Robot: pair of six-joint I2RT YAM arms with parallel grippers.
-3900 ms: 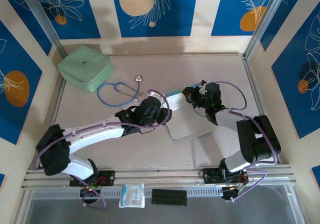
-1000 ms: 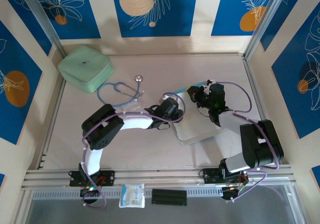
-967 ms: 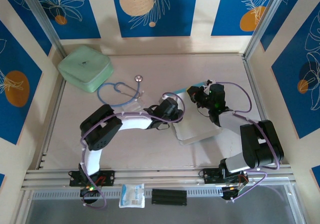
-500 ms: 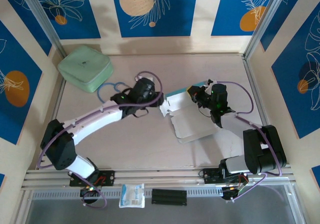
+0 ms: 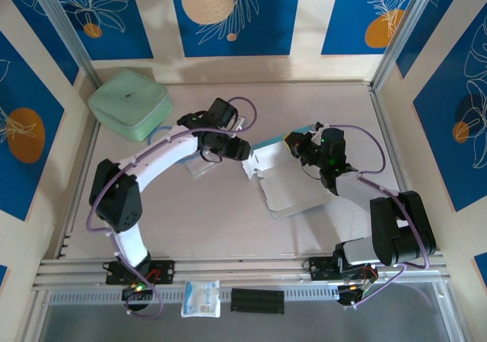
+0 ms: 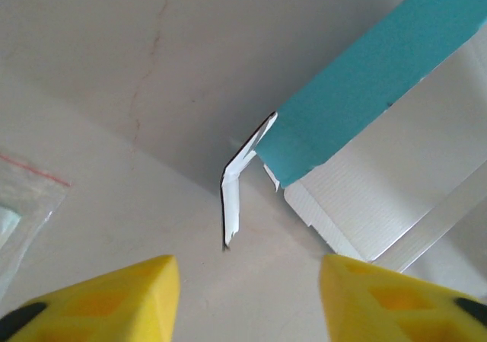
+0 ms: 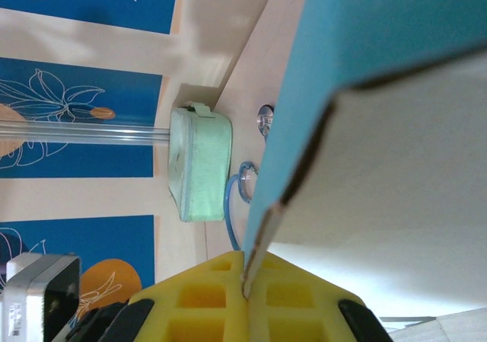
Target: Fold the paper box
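The paper box (image 5: 293, 186) lies unfolded at mid-table, white face up, with a teal panel (image 5: 268, 142) raised along its far left edge. My right gripper (image 5: 295, 145) is shut on that far edge. In the right wrist view the card's edge is pinched between the yellow fingers (image 7: 205, 296), teal face (image 7: 342, 52) on one side and white face (image 7: 396, 174) on the other. My left gripper (image 5: 242, 151) hovers just left of the box, open, with nothing between its fingers. In the left wrist view, left gripper (image 6: 247, 275) faces a bent white flap (image 6: 232, 197) below the teal panel (image 6: 365, 91).
A mint-green case (image 5: 129, 103) sits at the back left, with a blue stethoscope (image 5: 163, 135) beside it, partly under the left arm. A clear plastic packet (image 5: 199, 165) lies under the left wrist. Another packet (image 5: 202, 298) and a black part (image 5: 257, 300) rest on the front rail.
My left gripper has pulled away from the box's left edge toward the back left, and its arm has changed posture. The box's left flap now stands raised. The right gripper keeps its grip.
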